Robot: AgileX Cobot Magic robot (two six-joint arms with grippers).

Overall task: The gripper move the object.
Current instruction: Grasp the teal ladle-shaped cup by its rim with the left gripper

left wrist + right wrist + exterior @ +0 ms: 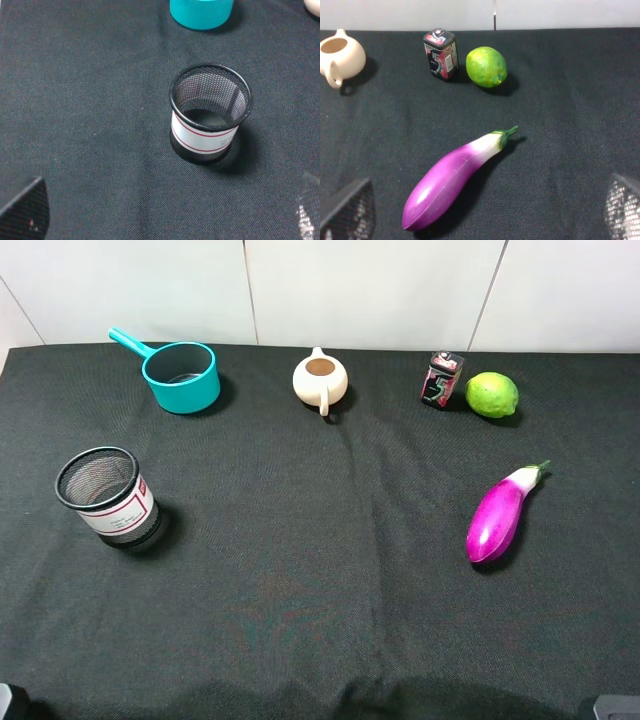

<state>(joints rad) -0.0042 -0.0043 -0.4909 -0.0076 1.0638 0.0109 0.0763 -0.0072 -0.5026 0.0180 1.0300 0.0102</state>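
The teal saucepan (182,378) stands at the table's far left, its long handle pointing back and to the left. Only its lower wall (201,12) shows in the left wrist view, beyond the black mesh cup. My left gripper (167,215) is open, its dark fingers (25,210) spread wide over bare cloth on the near side of the cup, far from the pan. My right gripper (485,210) is open too, its fingers (622,207) spread on the near side of the purple eggplant (455,175). Nothing sits between either pair of fingers.
A black mesh cup (107,495) stands at the left, between my left gripper and the pan. Along the back are a cream teapot (320,380), a small dark box (441,380) and a lime (492,395). An eggplant (497,518) lies at the right on the black cloth (300,590).
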